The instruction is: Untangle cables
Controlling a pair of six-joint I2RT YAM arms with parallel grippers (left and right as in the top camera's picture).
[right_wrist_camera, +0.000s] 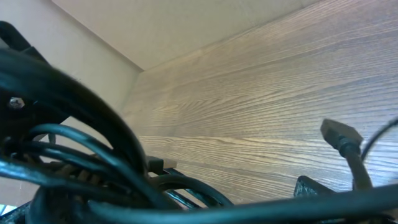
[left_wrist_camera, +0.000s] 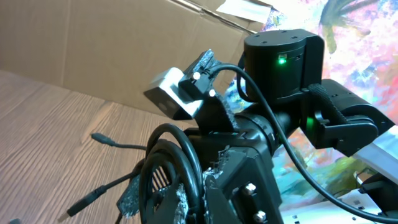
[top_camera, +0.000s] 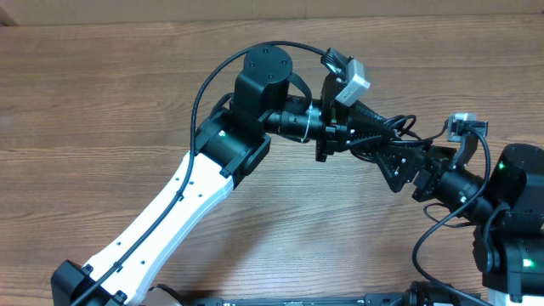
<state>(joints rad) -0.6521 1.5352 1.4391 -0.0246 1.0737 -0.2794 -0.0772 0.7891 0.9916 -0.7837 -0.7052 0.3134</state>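
Cables [top_camera: 398,129] are seen as a small black tangle right of centre over the tabletop [top_camera: 102,102], bunched betw. the two claws. L claw [top_camera: 367,141] is closed tight and appears pinched on the bundle; exact contact pt is hidden by the arm. R claw [top_camera: 399,168] is spread fully wide, just beside the tangle, facing the L claw; nothing is seen gripped in it. In L wrist view a cable loop is draped by the R claw body, and two loose plug ends [left_wrist_camera: 102,138] are stuck out to the left above the wood. In R wrist view strands are blurred close to the lens; one plug [right_wrist_camera: 339,132] is visible at right.
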